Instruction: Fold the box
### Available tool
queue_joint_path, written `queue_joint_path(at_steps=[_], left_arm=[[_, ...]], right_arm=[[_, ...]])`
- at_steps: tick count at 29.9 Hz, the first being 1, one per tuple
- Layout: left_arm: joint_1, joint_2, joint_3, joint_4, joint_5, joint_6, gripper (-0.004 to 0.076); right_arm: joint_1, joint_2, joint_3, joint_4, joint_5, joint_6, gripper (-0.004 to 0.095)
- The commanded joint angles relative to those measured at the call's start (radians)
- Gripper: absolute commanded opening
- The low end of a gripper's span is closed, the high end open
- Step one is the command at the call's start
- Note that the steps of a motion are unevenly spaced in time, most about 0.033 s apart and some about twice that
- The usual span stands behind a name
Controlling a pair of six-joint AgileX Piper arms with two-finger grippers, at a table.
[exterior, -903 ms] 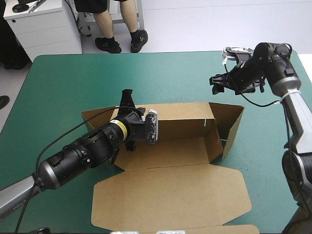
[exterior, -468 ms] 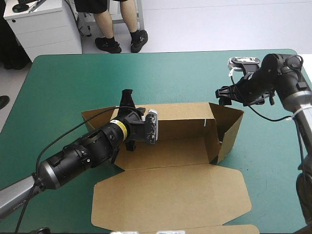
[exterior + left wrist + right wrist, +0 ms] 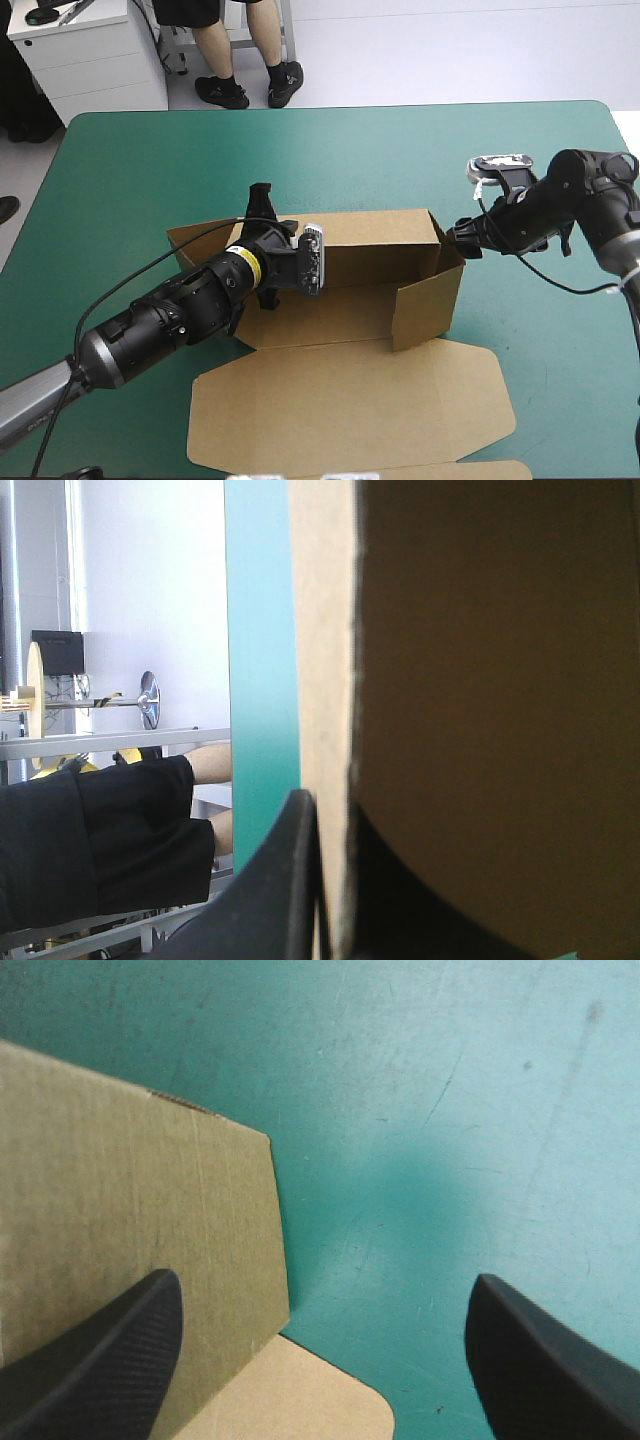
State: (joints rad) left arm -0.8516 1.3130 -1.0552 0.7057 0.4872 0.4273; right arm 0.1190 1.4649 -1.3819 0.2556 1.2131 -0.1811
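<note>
The brown box point(image 3: 370, 240) lies mid-table with its back wall raised, its right end wall upright and its lid point(image 3: 350, 400) flat toward the front. My left gripper point(image 3: 262, 208) is at the left part of the back wall. In the left wrist view the black fingers point(image 3: 290, 880) pinch the board point(image 3: 480, 680) between them, so my left gripper point(image 3: 325, 815) is shut on it. My right gripper point(image 3: 462, 240) is against the outside of the right end wall. In the right wrist view it point(image 3: 325, 1282) stands open, one finger over the board point(image 3: 130, 1190).
Bare teal-green cover point(image 3: 400, 150) stretches behind and to the right of the box. An edge of more brown board point(image 3: 450, 470) shows at the table's front edge, just ahead of the lid.
My right gripper has come down and in toward the box's right end. The right end wall has swung from splayed outward to upright. The left arm has not moved.
</note>
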Motion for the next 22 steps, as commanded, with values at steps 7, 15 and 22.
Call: queue_joint_path(at_steps=[7, 15, 22], left_arm=[[-0.008, -0.024, -0.019, -0.002, 0.007, -0.024, -0.0008], [-0.008, -0.024, -0.019, -0.002, 0.003, -0.022, -0.0008], [-0.008, -0.024, -0.019, -0.002, -0.002, -0.022, -0.0008]], right_arm=[[-0.004, -0.197, 0.231, 0.103, -0.232, -0.214, 0.0714], [-0.004, -0.275, 0.358, 0.229, -0.304, -0.415, 0.0714], [-0.004, -0.273, 0.379, 0.239, -0.235, -0.485, 0.0714]])
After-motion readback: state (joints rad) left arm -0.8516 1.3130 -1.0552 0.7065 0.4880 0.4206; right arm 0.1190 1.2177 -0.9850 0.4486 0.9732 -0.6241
